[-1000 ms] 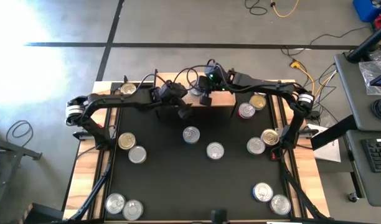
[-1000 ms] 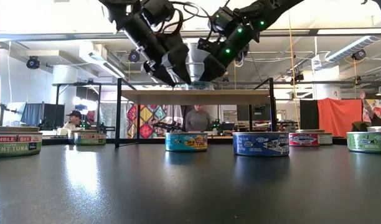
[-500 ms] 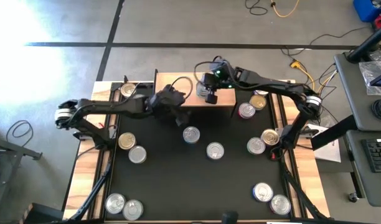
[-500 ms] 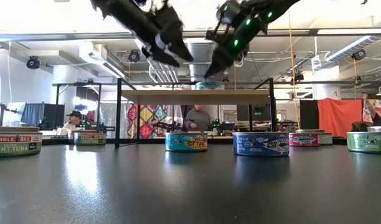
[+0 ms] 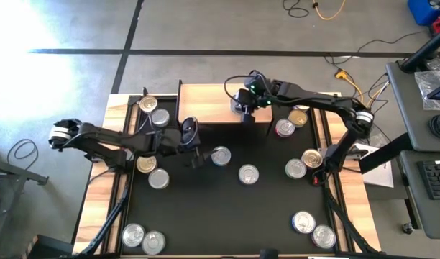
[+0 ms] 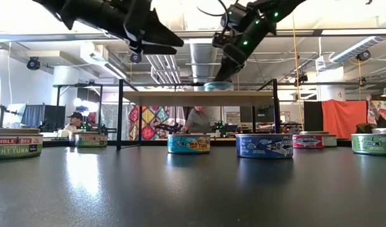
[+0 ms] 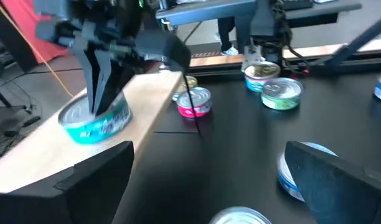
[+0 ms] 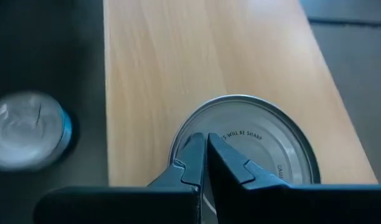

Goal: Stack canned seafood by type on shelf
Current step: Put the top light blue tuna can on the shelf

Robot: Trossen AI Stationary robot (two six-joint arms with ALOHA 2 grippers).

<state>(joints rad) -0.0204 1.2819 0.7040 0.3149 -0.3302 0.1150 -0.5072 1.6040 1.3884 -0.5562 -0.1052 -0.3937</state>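
Observation:
A teal-labelled can (image 6: 217,86) (image 7: 94,118) stands on the light-wood shelf (image 5: 205,104) at the table's far edge. My right gripper (image 8: 206,144) (image 6: 222,74) is shut, its tips pointing steeply down over that can's silver lid (image 8: 259,143). My left gripper (image 5: 195,155) (image 6: 169,40) hangs open and nearly level above the black table, in front of the shelf. It stands just left of a silver-lidded can (image 5: 220,155) and holds nothing. Several more cans lie scattered on the table. My right gripper's shut fingertips (image 7: 98,102) stand over the lid of the can on the shelf, near the lid's edge, coming from above at a slant. Whether they touch the lid or hover just above it, I cannot tell.
Cans stand in pairs around the table: far left (image 5: 148,104), left (image 5: 147,163), far right (image 5: 284,128), right (image 5: 311,158), near left (image 5: 133,234), near right (image 5: 303,221). Two more stand mid-table (image 5: 248,173). The shelf's black legs (image 6: 120,113) rise from the far side.
My left gripper has drawn back from the shelf toward the table's left and near side, levelling out and staying open. My right gripper stays shut over the can and has shifted slightly right along the shelf. The can has slid a little to the right on the shelf.

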